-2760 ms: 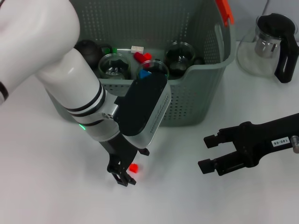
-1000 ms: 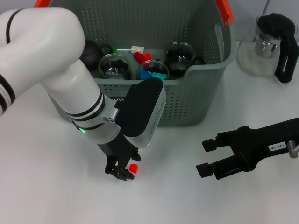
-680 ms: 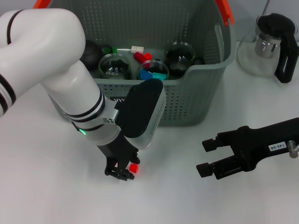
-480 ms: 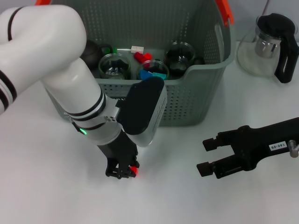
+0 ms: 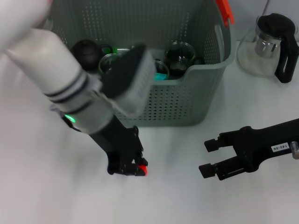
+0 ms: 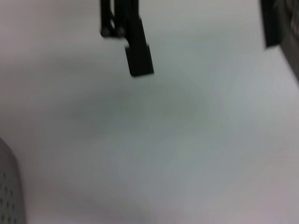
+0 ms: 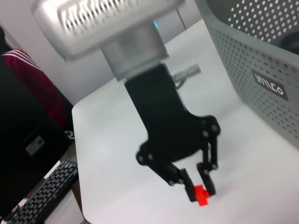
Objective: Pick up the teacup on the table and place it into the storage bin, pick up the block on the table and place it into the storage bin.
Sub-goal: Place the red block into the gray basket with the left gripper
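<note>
Left pincer [image 5: 133, 169] down low over the white counter [image 5: 42, 186], just in front of the storage bin [image 5: 177, 100], fingers clamped on the small red block [image 5: 142, 171]. Same grip plain from the right wrist view: block [image 7: 201, 195] pinched at the very fingertips, close above the counter or just off it (which of the two, not readable). Right pincer [image 5: 211, 158] well off to the side, fingers apart, nothing between them, idle.

Inside the bin, several glass cups [image 5: 179, 52] and a dark round thing [image 5: 86, 48], partly hidden behind the left arm. No teacup left out on the counter; only a glass teapot with a black handle [image 5: 273, 44] beside the bin. Teacup half of the task probably finished, then, though which glass is the one meant cannot be told.

Block half under way: grasp made, carry up and over the bin's front wall and release inside not yet done.
</note>
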